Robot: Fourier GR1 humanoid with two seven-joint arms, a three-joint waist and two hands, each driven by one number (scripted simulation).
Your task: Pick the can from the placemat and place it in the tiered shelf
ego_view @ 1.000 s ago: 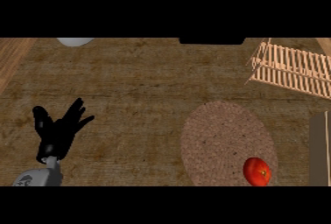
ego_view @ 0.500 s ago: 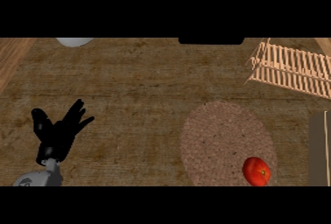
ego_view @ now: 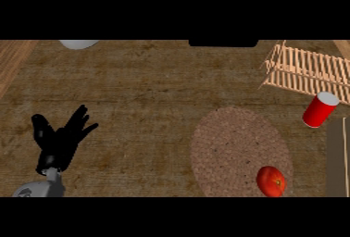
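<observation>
A red can with a pale top shows at the far right, tilted. It is off the round woven placemat, just below the slatted wooden tiered shelf. No hand shows around the can, and I cannot tell whether it rests on the counter. My left hand stays open at the lower left, fingers up, far from the can. My right hand appears nowhere in the head view.
A red tomato lies on the placemat's lower right part. A white object and a dark object sit at the counter's far edge. A wooden strip runs down the right side.
The red can now shows at the right between the placemat and the shelf; it was not visible in the earlier frames. The left hand has barely moved.
</observation>
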